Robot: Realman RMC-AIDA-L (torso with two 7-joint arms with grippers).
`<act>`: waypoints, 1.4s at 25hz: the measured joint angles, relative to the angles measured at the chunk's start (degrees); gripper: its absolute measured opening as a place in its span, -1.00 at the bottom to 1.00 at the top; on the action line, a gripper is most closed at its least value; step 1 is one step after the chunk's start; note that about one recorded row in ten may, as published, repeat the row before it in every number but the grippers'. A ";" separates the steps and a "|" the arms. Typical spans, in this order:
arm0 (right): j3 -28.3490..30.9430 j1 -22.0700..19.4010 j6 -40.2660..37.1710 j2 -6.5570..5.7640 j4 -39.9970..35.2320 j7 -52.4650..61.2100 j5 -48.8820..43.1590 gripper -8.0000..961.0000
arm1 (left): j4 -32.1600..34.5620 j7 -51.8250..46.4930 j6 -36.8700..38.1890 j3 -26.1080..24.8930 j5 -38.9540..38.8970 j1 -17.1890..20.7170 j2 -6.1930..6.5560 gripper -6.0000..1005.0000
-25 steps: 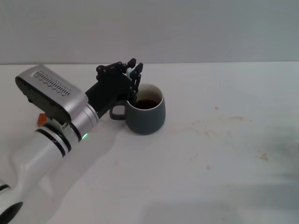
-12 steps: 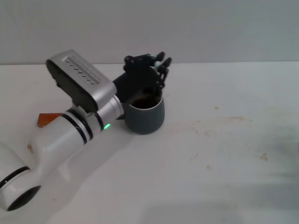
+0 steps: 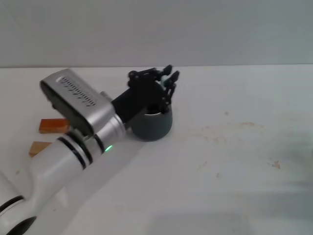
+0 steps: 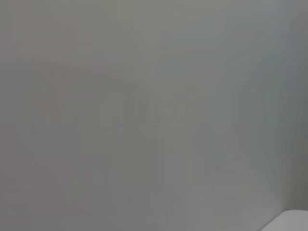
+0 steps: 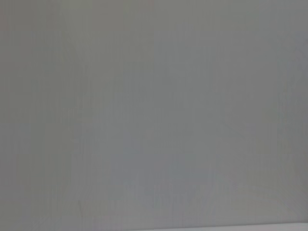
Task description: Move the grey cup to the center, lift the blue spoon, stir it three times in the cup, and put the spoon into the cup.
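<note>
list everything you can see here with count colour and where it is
dark slate-grey ceramic cup: 1, grey, on the table near the middle, partly behind the left gripper
slim spoon with a pale light-blue handle: 1, only a bit of pale blue shows between the gripper fingers above the cup
small brown wooden blocks: 2, one orange-brown, one lighter tan, at the table's left edge beside the arm
white table: 1, faint stains on its right half
left gripper: 1, black, over the cup's mouth, holding the spoon
right gripper: not in view

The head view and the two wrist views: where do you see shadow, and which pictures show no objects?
Head view: the left tool and its arm cast a soft shadow on the white table beside the dark slate-grey ceramic mug. Both wrist views: only featureless grey.
</note>
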 joint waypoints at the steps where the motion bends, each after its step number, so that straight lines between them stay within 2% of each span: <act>1: 0.00 0.10 0.00 0.00 -0.03 0.00 -0.02 -0.99 | -0.19 0.07 0.01 -0.95 0.06 1.12 0.16 -0.68; 7: 0.00 0.24 0.01 0.00 -0.03 0.00 -0.04 -0.99 | 1.18 0.09 -0.16 -4.12 0.09 2.19 0.32 -0.66; 13: 0.26 0.61 0.01 0.00 0.00 0.00 0.01 -0.99 | 4.90 -0.68 -0.41 -8.67 -0.09 -0.04 0.01 -0.64; 24: 0.36 0.67 -0.01 0.00 0.00 0.00 0.08 -0.99 | 3.84 -1.19 2.74 -8.38 0.10 0.45 -0.23 -0.60; 30: 0.09 0.56 -0.37 0.00 0.14 0.00 0.07 -0.99 | 0.50 -0.93 3.26 -8.42 0.10 2.83 0.01 -0.32; 33: 0.04 0.27 -0.44 0.00 0.14 0.00 0.02 -0.99 | -3.43 1.02 5.82 -10.48 0.04 7.16 0.10 -0.13; 34: 0.01 0.07 -0.51 0.01 0.17 0.00 -0.01 -0.99 | -5.16 2.86 8.71 -13.09 -0.14 10.40 -0.03 -0.04; 35: 0.01 0.07 -0.51 0.01 0.17 0.00 -0.01 -0.99 | -5.16 2.86 8.71 -13.09 -0.14 10.40 -0.03 0.06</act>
